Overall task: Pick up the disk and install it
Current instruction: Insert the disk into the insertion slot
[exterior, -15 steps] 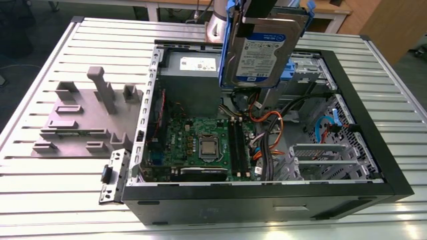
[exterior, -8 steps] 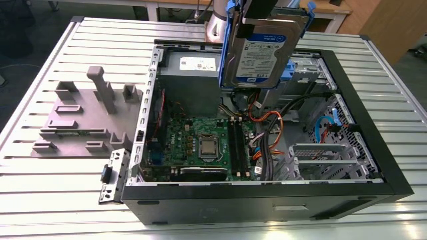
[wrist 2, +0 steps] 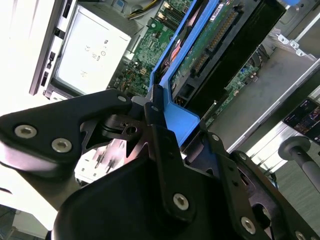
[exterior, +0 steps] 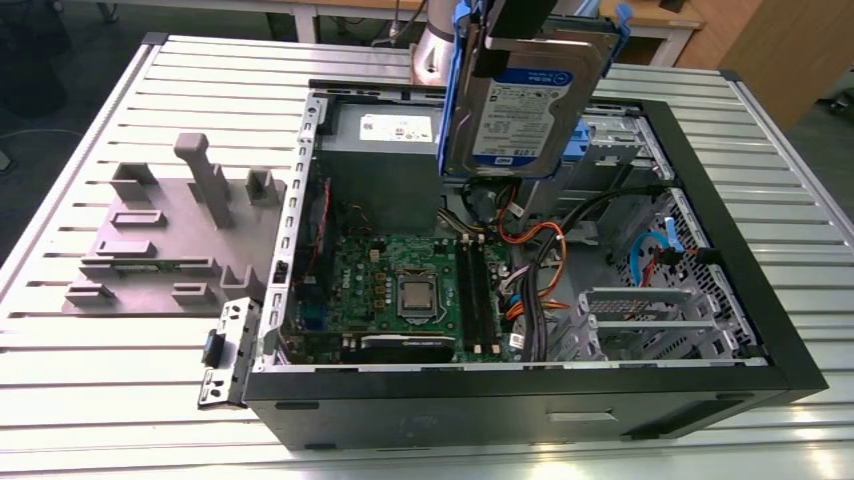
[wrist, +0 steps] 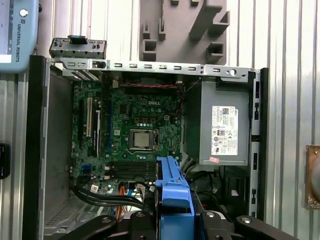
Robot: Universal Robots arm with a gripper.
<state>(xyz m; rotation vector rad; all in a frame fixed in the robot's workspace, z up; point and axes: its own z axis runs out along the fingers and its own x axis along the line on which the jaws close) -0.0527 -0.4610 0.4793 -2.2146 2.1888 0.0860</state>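
Over the open case (exterior: 534, 400), past the power-supply box (exterior: 387, 150), the gripper (wrist 2: 167, 117) is clamped on the blue frame of the disk (exterior: 527, 110). The disk hangs straight beneath it, long axis pointing down. A silver cage (exterior: 641, 310) lies lower, further along.

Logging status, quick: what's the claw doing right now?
The claw: shut on the disk, gripping its blue rail frame above the open computer case.

The silver disk (exterior: 531, 110), with white-and-blue label and blue rail frame (wrist: 174, 192), hangs upright below the claw (wrist 2: 162, 117), clamped by its frame edge.
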